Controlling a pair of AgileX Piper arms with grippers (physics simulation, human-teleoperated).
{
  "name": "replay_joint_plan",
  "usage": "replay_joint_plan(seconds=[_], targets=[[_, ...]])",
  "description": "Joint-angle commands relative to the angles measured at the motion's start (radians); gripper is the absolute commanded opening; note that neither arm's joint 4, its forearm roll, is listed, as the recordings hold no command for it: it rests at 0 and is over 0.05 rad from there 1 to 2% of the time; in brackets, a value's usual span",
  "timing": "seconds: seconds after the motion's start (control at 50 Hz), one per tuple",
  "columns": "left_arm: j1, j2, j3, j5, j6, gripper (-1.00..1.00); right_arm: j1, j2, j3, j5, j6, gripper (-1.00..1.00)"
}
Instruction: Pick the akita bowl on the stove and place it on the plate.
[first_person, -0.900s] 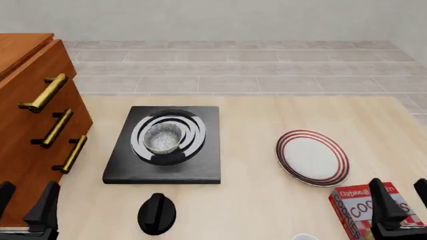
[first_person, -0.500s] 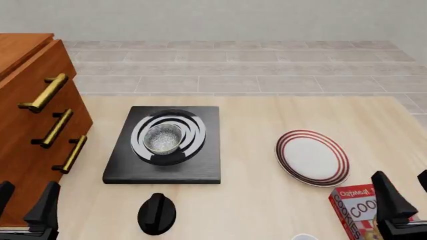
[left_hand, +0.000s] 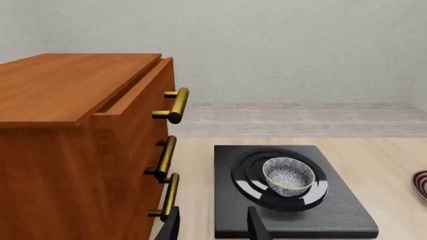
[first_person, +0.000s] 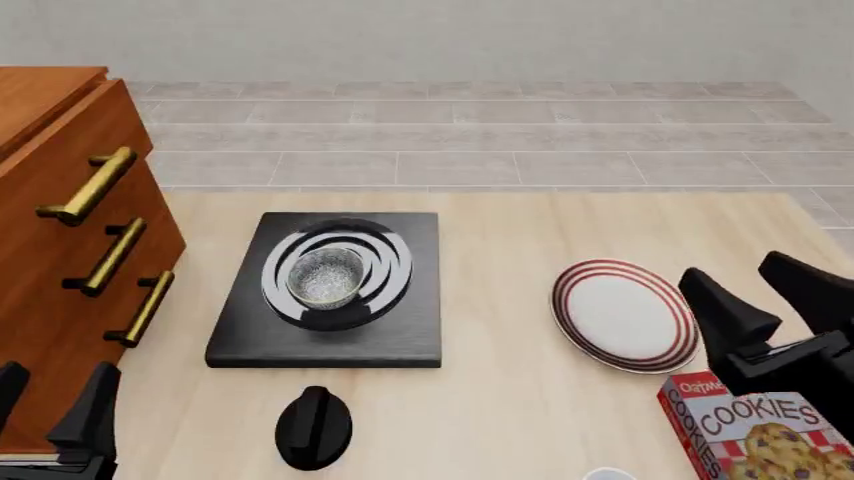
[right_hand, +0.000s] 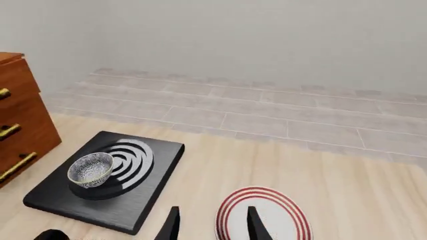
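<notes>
The akita bowl (first_person: 327, 277), speckled grey-white inside, sits upright in the middle of the ringed burner on the black stove (first_person: 400, 340). To its right on the table lies the red-striped plate (first_person: 625, 315). My right gripper (first_person: 745, 278) is open and hangs just right of the plate, far from the bowl. At the table's front left corner my left gripper (first_person: 54, 385) is open and holds nothing. The left wrist view shows the bowl (left_hand: 288, 176) ahead of the open gripper (left_hand: 213, 227). The right wrist view has the bowl (right_hand: 90, 169), stove (right_hand: 143, 200) and plate (right_hand: 287, 220).
A wooden drawer cabinet (first_person: 67, 250) with brass handles stands along the table's left side, close to the stove. A black round knob (first_person: 314, 425) lies in front of the stove. A red cookies box (first_person: 761, 430) sits at the front right, under my right arm.
</notes>
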Motion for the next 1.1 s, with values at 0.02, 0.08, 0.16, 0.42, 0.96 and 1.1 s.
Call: replay_joint_plan(seconds=[0.02, 0.08, 0.16, 0.42, 0.96, 1.1], targets=[[0.000, 0.000, 0.000, 0.000, 0.000, 1.00, 0.099, 0.171, -0.127, -0.006, 0.000, 1.00], [0.000, 0.000, 0.000, 0.000, 0.000, 1.00, 0.160, 0.363, -0.176, -0.110, -0.008, 1.00], [0.000, 0.000, 0.000, 0.000, 0.000, 1.00, 0.216, 0.459, -0.213, -0.144, 0.004, 1.00], [0.000, 0.000, 0.000, 0.000, 0.000, 1.00, 0.307, 0.683, -0.325, -0.196, 0.008, 1.00], [0.000, 0.000, 0.000, 0.000, 0.000, 1.00, 0.501, 1.062, -0.570, -0.246, 0.146, 1.00], [0.000, 0.000, 0.000, 0.000, 0.000, 1.00, 0.548, 1.117, -0.601, -0.259, 0.140, 1.00]])
